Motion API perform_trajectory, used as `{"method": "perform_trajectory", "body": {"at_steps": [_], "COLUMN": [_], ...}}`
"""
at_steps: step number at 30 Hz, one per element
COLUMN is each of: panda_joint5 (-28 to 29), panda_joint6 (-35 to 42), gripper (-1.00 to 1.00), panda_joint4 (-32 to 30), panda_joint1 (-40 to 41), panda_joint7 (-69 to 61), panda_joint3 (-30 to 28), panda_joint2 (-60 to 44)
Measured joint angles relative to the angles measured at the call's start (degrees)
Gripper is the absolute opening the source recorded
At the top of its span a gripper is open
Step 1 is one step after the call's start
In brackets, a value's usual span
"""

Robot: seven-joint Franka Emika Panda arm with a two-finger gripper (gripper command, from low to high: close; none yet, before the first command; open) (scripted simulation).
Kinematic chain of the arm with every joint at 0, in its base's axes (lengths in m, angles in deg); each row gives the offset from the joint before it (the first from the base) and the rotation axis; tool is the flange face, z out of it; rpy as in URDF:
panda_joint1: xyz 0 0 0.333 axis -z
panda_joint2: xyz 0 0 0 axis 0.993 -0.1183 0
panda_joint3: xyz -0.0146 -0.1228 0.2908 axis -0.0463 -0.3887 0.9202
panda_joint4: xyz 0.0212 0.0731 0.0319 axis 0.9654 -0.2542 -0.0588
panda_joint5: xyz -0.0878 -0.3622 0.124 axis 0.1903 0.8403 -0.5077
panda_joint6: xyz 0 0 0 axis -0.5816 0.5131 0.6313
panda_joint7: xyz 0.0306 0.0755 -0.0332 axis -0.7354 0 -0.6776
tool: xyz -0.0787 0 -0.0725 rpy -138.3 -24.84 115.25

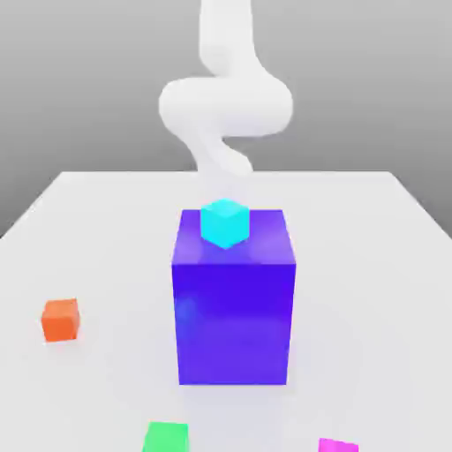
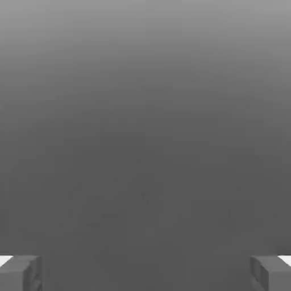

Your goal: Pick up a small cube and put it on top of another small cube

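A small cyan cube (image 1: 224, 222) rests on top of a tall blue-violet block (image 1: 233, 309) in the middle of the white table (image 1: 371, 265). Three more small cubes lie on the table: an orange one (image 1: 61, 320) at the exterior view's left, a green one (image 1: 166, 437) at the front edge, and a magenta one (image 1: 337, 445) at the front right. My white arm (image 1: 225, 106) rises behind the block. In the hand view my gripper (image 2: 145, 274) is open, its fingertips (image 2: 20, 273) wide apart with only plain grey between them.
The tall block stands between the arm and the front cubes. The table's side edges run outward toward the front on both sides of the exterior view.
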Motion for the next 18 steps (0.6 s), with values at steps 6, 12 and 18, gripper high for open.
{"method": "perform_trajectory", "body": {"at_steps": [6, 12, 18], "panda_joint5": [-5.1, -10.7, -14.7], "panda_joint6": [-2.6, -5.0, -7.6], "gripper": [0.00, 0.00, 0.00], "panda_joint4": [1.0, 2.1, 3.1], "panda_joint1": [-7.8, -13.2, -16.3], "panda_joint7": [-14.8, -29.6, -43.2], "panda_joint3": [-5.2, -8.1, -8.1], "panda_joint2": [-12.9, -25.5, -37.8]}}
